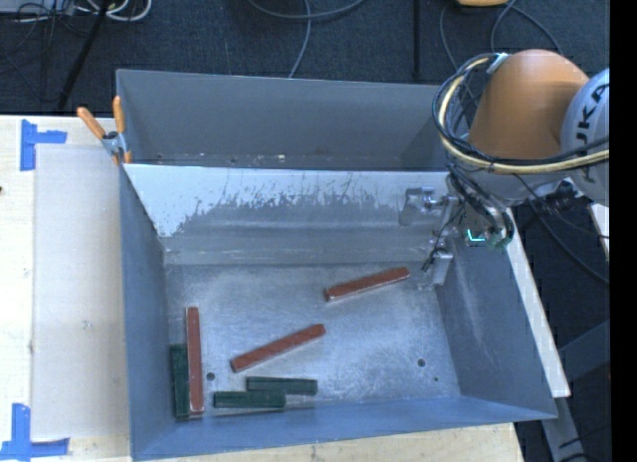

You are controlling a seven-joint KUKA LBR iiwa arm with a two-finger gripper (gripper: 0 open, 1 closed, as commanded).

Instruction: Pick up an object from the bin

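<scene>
Against the right wall of the grey metal bin (299, 131), near its back right corner, the gripper (436, 269) hangs low over the floor, beneath the arm's orange cover (528, 102) and looped cables (453, 141). Whether it is open or closed cannot be told (the tool end is small and dark against the wall).

Nearest item: a flat reddish-brown bar (366, 285), lying almost level across the floor with its right end slightly raised toward the back. That right end sits just beside the gripper; contact cannot be confirmed.

Other items:
- A second reddish-brown bar (278, 347) lies on a slant near the floor's middle, apart from the first.
- A third reddish-brown bar (194, 355) lies lengthwise along the left wall, with a dark green bar (178, 382) pressed against its left side.
- Two more dark green bars, a front one (249, 401) and a shorter one (283, 385) just behind it, lie along the front wall (these two touch or nearly touch).

Obstructions: the sloping right wall stands immediately to the gripper's right, and the back wall is near behind it.

Open room: the floor to the gripper's left and front is bare metal as far as the slanted bar; the left and front edges are where the remaining bars are crowded.
</scene>
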